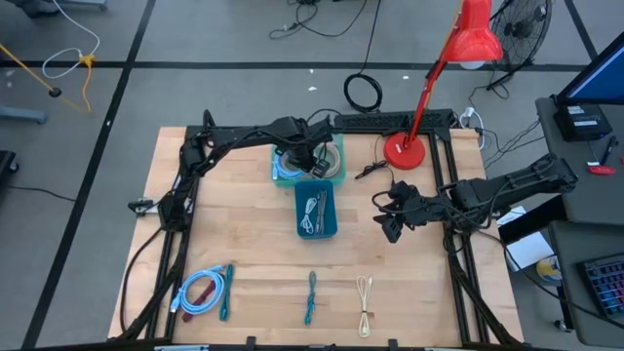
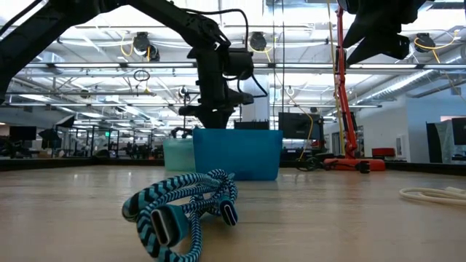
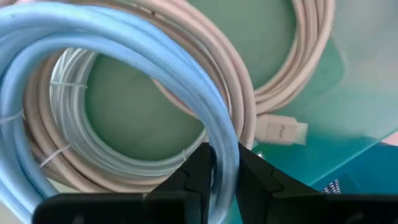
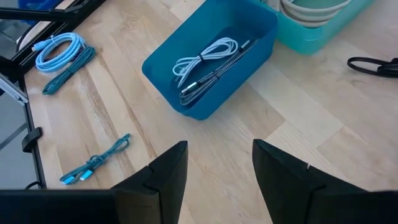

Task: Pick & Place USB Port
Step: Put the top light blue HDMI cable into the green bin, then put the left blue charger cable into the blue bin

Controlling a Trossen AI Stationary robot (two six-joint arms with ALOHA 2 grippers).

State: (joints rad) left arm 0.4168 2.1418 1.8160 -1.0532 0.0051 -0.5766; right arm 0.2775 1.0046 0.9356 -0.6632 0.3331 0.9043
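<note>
left gripper (image 3: 225, 171) pinched on light-blue cable (image 3: 124, 59) inside teal bin (image 1: 334, 174), grip seen only by left wrist view | right gripper (image 4: 219, 163) part open, empty, above table (image 1: 253, 263) | blue bin (image 4: 205, 46) holds white and dark cables

Both arms are black, jointed and slim, with black cables along them and blunt, wedge-shaped black fingers (image 4: 165, 176).
</note>
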